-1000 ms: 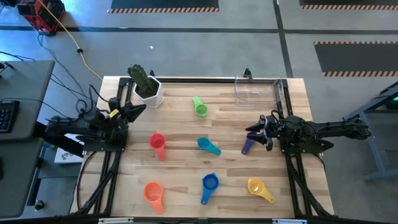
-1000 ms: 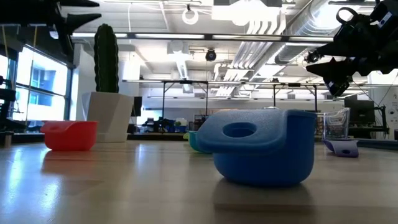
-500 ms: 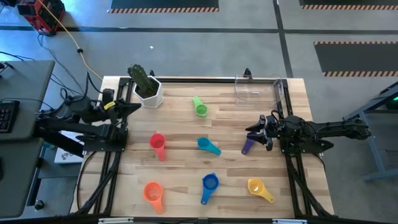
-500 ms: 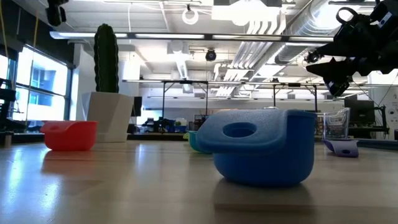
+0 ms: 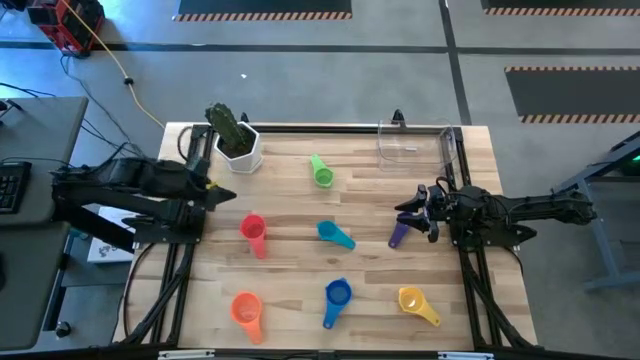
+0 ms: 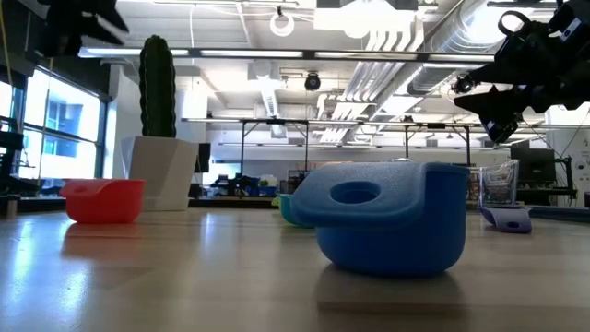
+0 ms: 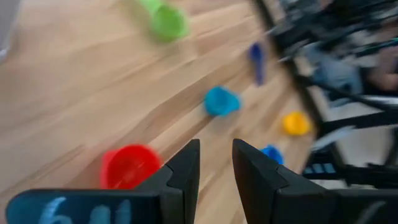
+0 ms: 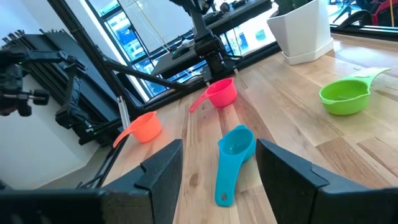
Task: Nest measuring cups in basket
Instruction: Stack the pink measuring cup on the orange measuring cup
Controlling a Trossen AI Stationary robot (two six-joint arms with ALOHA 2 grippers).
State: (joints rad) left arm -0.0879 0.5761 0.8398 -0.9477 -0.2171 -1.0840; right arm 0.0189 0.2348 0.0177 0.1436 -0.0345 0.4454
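Seven measuring cups lie apart on the wooden table: green (image 5: 322, 175), red (image 5: 253, 232), teal (image 5: 333, 234), purple (image 5: 399, 233), orange (image 5: 246, 310), blue (image 5: 337, 297) and yellow (image 5: 414, 301). The clear basket (image 5: 412, 146) stands at the far right edge with nothing in it. My left gripper (image 5: 222, 194) hangs open above the table's left edge, slanting down, with the red cup (image 7: 127, 167) ahead of it. My right gripper (image 5: 405, 210) stands open and level at the right side, just above the purple cup and clear of it, facing the teal cup (image 8: 235, 149).
A white pot with a green cactus-like plant (image 5: 236, 140) stands at the far left corner, close to my left arm. Black frame rails (image 5: 175, 270) run along the table's left and right sides. Bare wood lies between the cups in the table's middle.
My left gripper has come down a little and tipped from nearly level to slanting down at the table. Its fingertips have swung away from the plant pot toward the near edge. The right arm and all the cups have kept still.
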